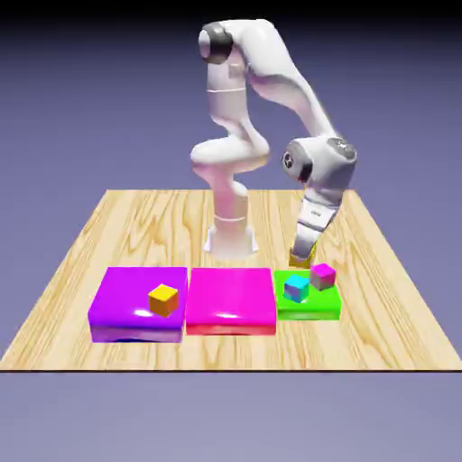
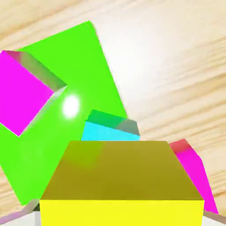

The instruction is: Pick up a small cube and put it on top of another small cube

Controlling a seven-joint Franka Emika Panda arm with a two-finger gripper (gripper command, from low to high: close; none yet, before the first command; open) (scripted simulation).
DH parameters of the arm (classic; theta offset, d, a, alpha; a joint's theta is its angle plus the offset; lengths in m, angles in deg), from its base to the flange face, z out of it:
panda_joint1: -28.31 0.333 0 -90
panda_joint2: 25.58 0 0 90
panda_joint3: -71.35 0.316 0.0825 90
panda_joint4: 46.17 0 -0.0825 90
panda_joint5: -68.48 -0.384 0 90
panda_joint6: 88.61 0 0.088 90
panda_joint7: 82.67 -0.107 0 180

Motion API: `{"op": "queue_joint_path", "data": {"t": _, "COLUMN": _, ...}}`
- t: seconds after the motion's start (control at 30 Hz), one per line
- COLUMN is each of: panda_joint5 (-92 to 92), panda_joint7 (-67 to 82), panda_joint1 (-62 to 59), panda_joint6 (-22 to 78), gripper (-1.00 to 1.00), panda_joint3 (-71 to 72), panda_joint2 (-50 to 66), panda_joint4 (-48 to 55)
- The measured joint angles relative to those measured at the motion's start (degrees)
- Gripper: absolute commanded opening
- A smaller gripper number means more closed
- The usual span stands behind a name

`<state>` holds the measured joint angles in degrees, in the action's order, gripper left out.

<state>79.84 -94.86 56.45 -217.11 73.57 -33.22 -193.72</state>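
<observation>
Exterior view: fixed camera, raised, facing the robot across the wooden desk [image 1: 81,262]; distant enough to frame the whole arm and all three flat blocks.

Hand view: camera on the gripper [image 1: 302,255], looking steeply down, tilted, very near.

Shared ground: green block [image 1: 311,307] [image 2: 53,132], cyan cube [image 1: 296,288] [image 2: 106,132], magenta-topped cube [image 1: 322,275] [image 2: 24,92], edge of pink block [image 1: 231,300] [image 2: 196,172].

Three flat blocks lie side by side: purple block [image 1: 126,302], magenta block [image 1: 230,298], green block [image 1: 311,307]. Four small cubes: yellow-orange cube [image 1: 163,300], cyan cube [image 1: 296,288], pink cube [image 1: 322,275], small cube [image 2: 121,181].
</observation>
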Motion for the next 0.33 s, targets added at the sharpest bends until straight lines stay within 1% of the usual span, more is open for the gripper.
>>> {"op": "queue_joint_path", "data": {"t": 0.1, "panda_joint5": 2.1, "panda_joint7": -1.5, "panda_joint1": -0.6, "panda_joint6": -7.5, "gripper": -1.0, "panda_joint3": -0.7, "panda_joint2": 5.1, "panda_joint4": -2.5}}
{"op": "queue_joint_path", "data": {"t": 0.13, "panda_joint5": 2.6, "panda_joint7": -1.9, "panda_joint1": -0.8, "panda_joint6": -9.2, "gripper": 1.0, "panda_joint3": -0.9, "panda_joint2": 6.2, "panda_joint4": -3.0}}
{"op": "queue_joint_path", "data": {"t": 0.2, "panda_joint5": 2.8, "panda_joint7": -2.0, "panda_joint1": -0.7, "panda_joint6": -9.2, "gripper": 1.0, "panda_joint3": -0.8, "panda_joint2": 6.3, "panda_joint4": -3.0}}
{"op": "queue_joint_path", "data": {"t": 0.33, "panda_joint5": 0.0, "panda_joint7": 0.0, "panda_joint1": 0.0, "panda_joint6": 0.7, "gripper": 1.0, "panda_joint3": 0.1, "panda_joint2": -0.5, "panda_joint4": 0.2}}
